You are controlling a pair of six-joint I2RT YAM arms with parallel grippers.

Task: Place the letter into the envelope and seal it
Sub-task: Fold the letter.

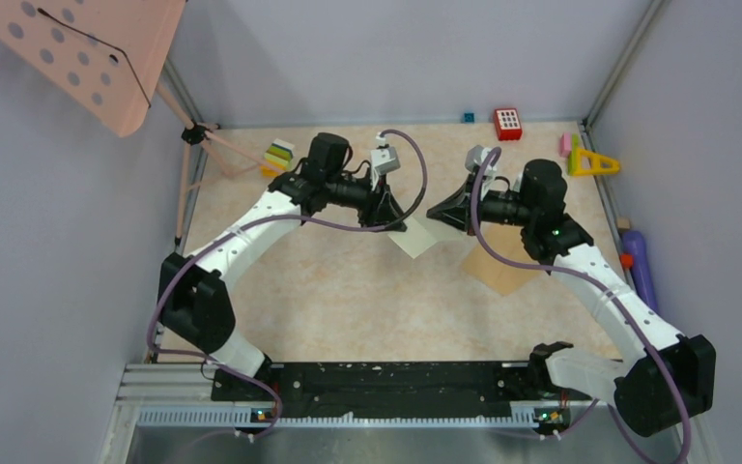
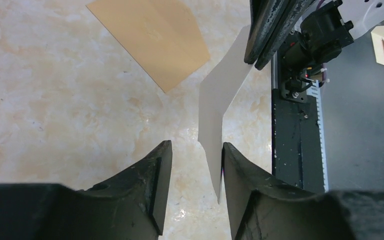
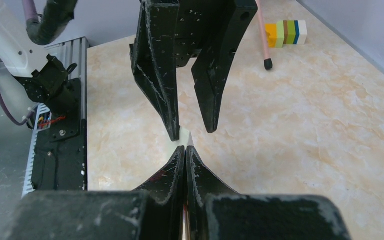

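The letter [image 1: 415, 238], a pale off-white sheet, hangs edge-on above the table between both grippers. My right gripper [image 3: 186, 149] is shut on one corner of it; only a thin sliver of the letter [image 3: 189, 139] shows past the tips. My left gripper [image 2: 196, 155] stands open around the letter's [image 2: 214, 102] other end, and the sheet lies against the right-hand finger [image 2: 240, 175] only. The tan envelope [image 2: 152, 37] lies flat on the table beyond, partly under the right arm in the top view [image 1: 496, 273]. Its flap cannot be made out.
A striped stack of coloured blocks [image 1: 278, 155], a red block [image 1: 507, 123], a yellow triangle [image 1: 594, 162] and a purple object [image 1: 641, 266] sit along the back and right edges. A pink perforated board [image 1: 87, 48] on a stand overhangs the far left. The black base rail [image 1: 377, 382] runs along the near edge.
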